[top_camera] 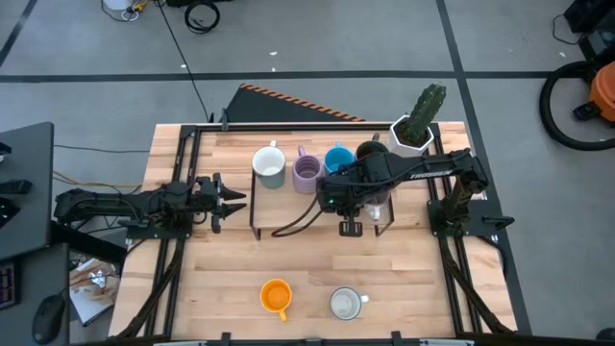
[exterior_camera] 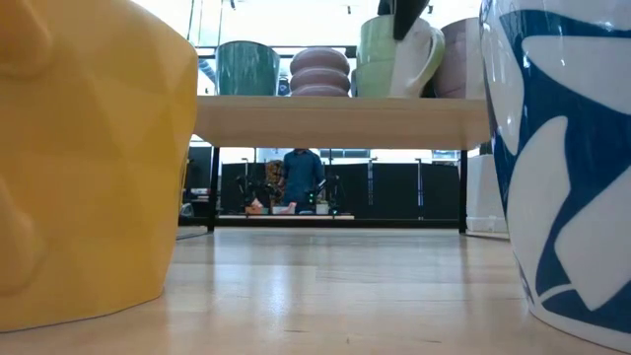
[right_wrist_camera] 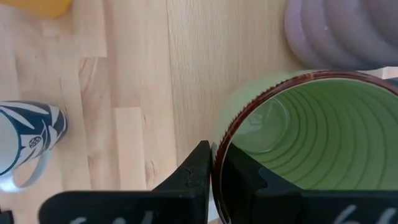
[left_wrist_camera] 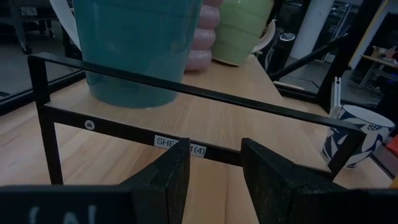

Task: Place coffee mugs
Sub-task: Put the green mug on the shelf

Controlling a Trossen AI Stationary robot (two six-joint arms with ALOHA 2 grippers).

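Note:
A green mug (right_wrist_camera: 311,143) stands on the raised wooden shelf (exterior_camera: 335,120) beside a ribbed lavender mug (right_wrist_camera: 342,31). My right gripper (right_wrist_camera: 214,152) reaches down from above and is shut on it; in the high view the right arm (top_camera: 384,178) hides the mug. A teal mug (exterior_camera: 246,67) and a second lavender mug (exterior_camera: 463,59) also stand on the shelf. An orange mug (top_camera: 276,295) and a blue-patterned white mug (top_camera: 346,303) sit on the table near its front edge. My left gripper (left_wrist_camera: 214,162) waits open at the table's left, level, facing the shelf frame. My right gripper pinches the green mug's rim (right_wrist_camera: 219,134), one finger (right_wrist_camera: 193,168) outside the wall and the other inside the cup. The fingers come from above, pointing steeply down. The mug sits upright with its base (exterior_camera: 386,94) on the shelf.
A blue mug (top_camera: 336,159) and a dark brown mug (top_camera: 370,151) stand at the shelf's far side, with a cactus planter (top_camera: 418,120) at the far right corner. The black shelf frame (left_wrist_camera: 186,93) crosses in front of my left gripper. A person (exterior_camera: 301,177) is in the room behind.

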